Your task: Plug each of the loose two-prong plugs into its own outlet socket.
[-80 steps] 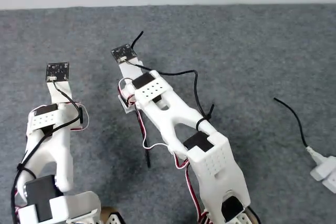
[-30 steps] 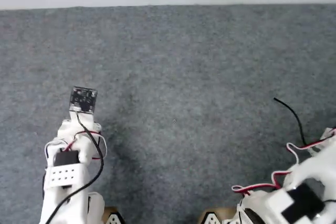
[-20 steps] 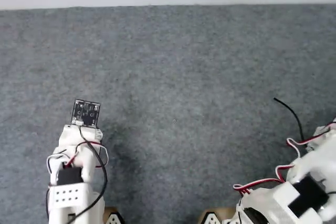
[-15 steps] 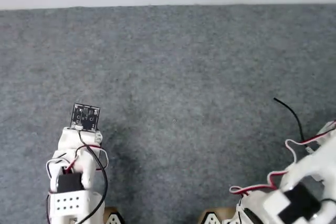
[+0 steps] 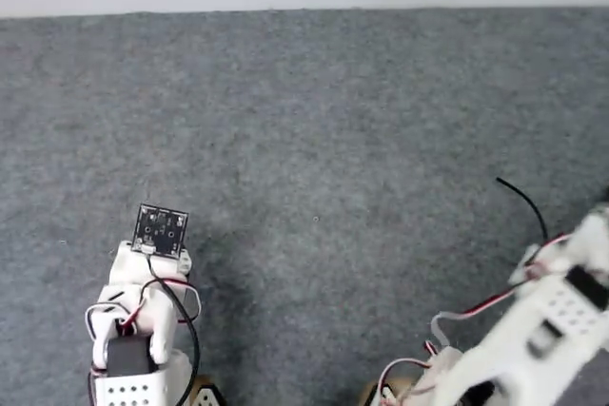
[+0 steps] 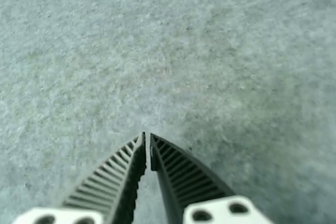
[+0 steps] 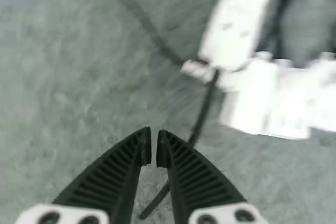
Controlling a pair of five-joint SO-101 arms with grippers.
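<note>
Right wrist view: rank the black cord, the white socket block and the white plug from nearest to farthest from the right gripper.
1. The black cord, passing just beside the right gripper.
2. The white socket block, ahead and off to one side.
3. The white plug, beyond the block, though its cord end comes about as close.

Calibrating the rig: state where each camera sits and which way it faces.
High view: fixed above, looking down on the grey felt table; the white left arm and right arm show at its near edge.
Left wrist view: on the left wrist, looking along its black ribbed tool at the felt.
Right wrist view: on the right wrist, looking past its tool at white plastic plug pieces.
Shared: high and right wrist views both show a thin black cable, likely the same.
</note>
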